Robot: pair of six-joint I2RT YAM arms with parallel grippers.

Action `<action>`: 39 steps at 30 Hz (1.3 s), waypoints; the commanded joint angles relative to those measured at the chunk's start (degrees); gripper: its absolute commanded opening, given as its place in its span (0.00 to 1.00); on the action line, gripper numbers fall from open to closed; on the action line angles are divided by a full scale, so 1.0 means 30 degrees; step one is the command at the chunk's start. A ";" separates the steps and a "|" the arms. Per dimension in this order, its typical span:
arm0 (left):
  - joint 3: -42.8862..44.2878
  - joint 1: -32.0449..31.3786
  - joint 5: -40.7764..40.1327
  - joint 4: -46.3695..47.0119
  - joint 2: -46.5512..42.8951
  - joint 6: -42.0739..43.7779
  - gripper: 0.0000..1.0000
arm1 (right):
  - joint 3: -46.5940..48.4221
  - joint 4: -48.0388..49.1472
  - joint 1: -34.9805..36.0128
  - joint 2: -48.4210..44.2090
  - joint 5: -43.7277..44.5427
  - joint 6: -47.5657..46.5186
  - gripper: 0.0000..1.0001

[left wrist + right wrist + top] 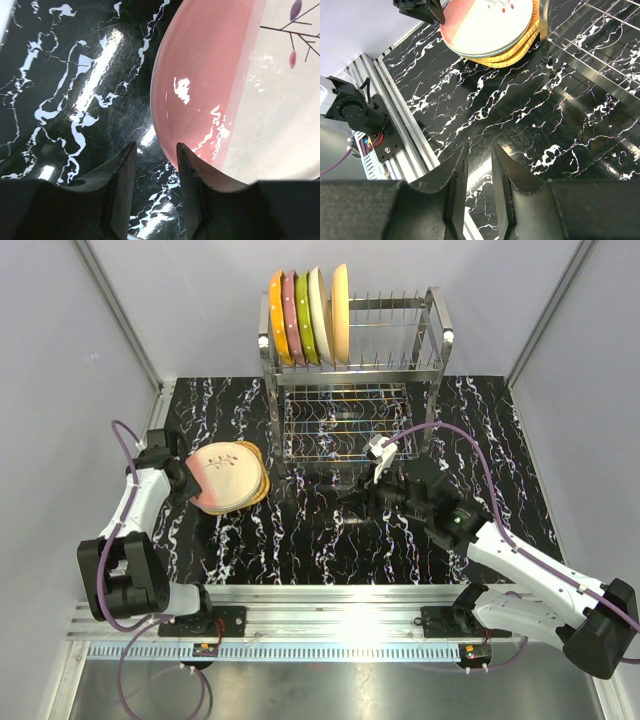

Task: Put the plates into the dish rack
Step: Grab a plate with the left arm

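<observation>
Left end effector (156, 150): fingers spread by a narrow gap with the edge of the top plate between them. The dark marbled desk (60, 100) shows beside it. One fingertip (186, 160) sits at the rim of the top plate (210, 90), which is pink fading to cream with a twig motif. Whether it touches or sits just beside cannot be told. The rim reaches into the gap.

Right end effector (479, 150): fingers close together but not pressed shut, empty, over bare desk in front of the rack.

Task items: the stack (232, 480) of remaining plates lies flat on the left of the desk. Five plates (310, 315) stand on edge in the upper left slots of the dish rack (400, 340) at the back.

Risks (judgement):
- Closing now would miss the rim and nudge the top plate sideways off the stack.
- The glaze looks glossy, so a shallow edge pinch may slip once the plate tilts.
- Lifting one plate could drag the one beneath it.

View differences:
- The left wrist view alone gives the rim-to-finger relation, but it shows no rack and no stack depth.
- The right wrist view shows the stack's layers side-on, a pale blue rim and tan plates under the top one. It also shows the grid shelf (600, 40).
- Only the top view shows the filled slots.
</observation>
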 commanded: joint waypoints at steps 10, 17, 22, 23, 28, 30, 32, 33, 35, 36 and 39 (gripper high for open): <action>-0.0038 0.0884 0.2502 0.1131 0.0983 -0.0646 0.33 | 0.0049 0.0297 0.0214 0.0151 0.0261 -0.0320 0.33; -0.0301 0.1001 0.3088 0.1307 0.0925 -0.0676 0.18 | -0.0156 0.0209 0.0214 0.0033 0.0496 -0.0262 0.33; -0.0477 0.1030 0.3060 0.1337 0.0311 -0.0705 0.03 | -0.0098 0.0209 0.0214 0.0296 0.0438 -0.0203 0.33; -0.0448 0.1059 0.2972 0.1307 0.0164 -0.0705 0.00 | -0.0069 0.0179 0.0214 0.0326 0.0409 -0.0145 0.33; -0.0653 0.1059 0.3117 0.1599 -0.1182 -0.0412 0.00 | 0.0282 -0.0142 0.0360 0.0764 0.0204 -0.0232 0.33; -0.0829 0.1030 0.3264 0.1833 -0.1710 -0.0325 0.00 | 0.0516 -0.0289 0.0680 0.1028 0.0291 -0.0378 0.33; -0.0858 0.1031 0.3264 0.1922 -0.2091 -0.0266 0.00 | 0.0692 -0.0260 0.0974 0.1496 0.0466 -0.0379 0.33; -0.0858 0.1059 0.3264 0.1951 -0.2180 -0.0237 0.00 | 0.0751 -0.0231 0.1237 0.1643 0.0467 -0.0408 0.33; -0.0887 0.1059 0.3438 0.1981 -0.2297 -0.0237 0.00 | 0.0869 0.0002 0.1648 0.2054 0.0584 -0.0467 0.33; -0.0917 0.1031 0.3614 0.2010 -0.2356 -0.0179 0.00 | 0.0869 0.0148 0.1824 0.2200 0.0613 -0.0496 0.33; -0.0946 0.1031 0.4083 0.2068 -0.2473 -0.0178 0.00 | 0.0636 0.1289 0.2964 0.2727 0.0759 -0.1518 0.39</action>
